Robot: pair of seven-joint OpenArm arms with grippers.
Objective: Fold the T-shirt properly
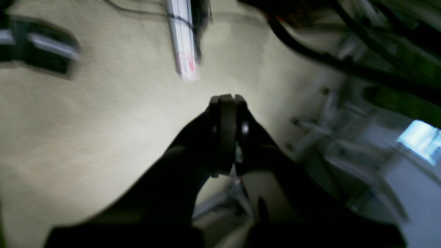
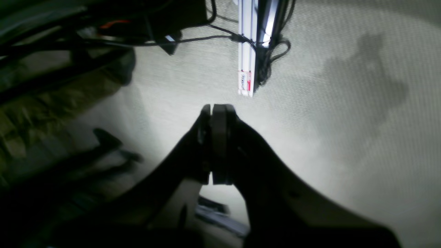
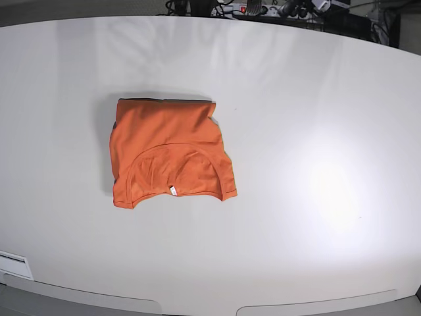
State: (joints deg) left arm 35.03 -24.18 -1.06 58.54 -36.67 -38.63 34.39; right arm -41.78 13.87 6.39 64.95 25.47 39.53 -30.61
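One T-shirt lies on the white counter in the base view, and it is the only garment there. It is orange and folded into a compact, roughly square bundle, with the curved neckline on its top layer and one small white tag showing at the collar, close to the bundle's near edge. The bundle sits left of the counter's middle; a bright patch of reflected light lies on the bare surface well to the right of the T-shirt. Neither of the two arms appears in the base view, and nothing touches the T-shirt. Beyond the counter's far edge, well behind the T-shirt, a cluster of cables and a power strip is visible. The two wrist cameras each show one pincer. The left pincer has its two dark jaws pressed together with nothing between them, seen against a pale beige surface; this view is blurred. The right pincer likewise has its two jaws closed flat against each other, gripping nothing. In each wrist view one pale aluminium rail with black cables strapped along it points toward the pincer tips from above, apart from them. The T-shirt does not show in either wrist view.
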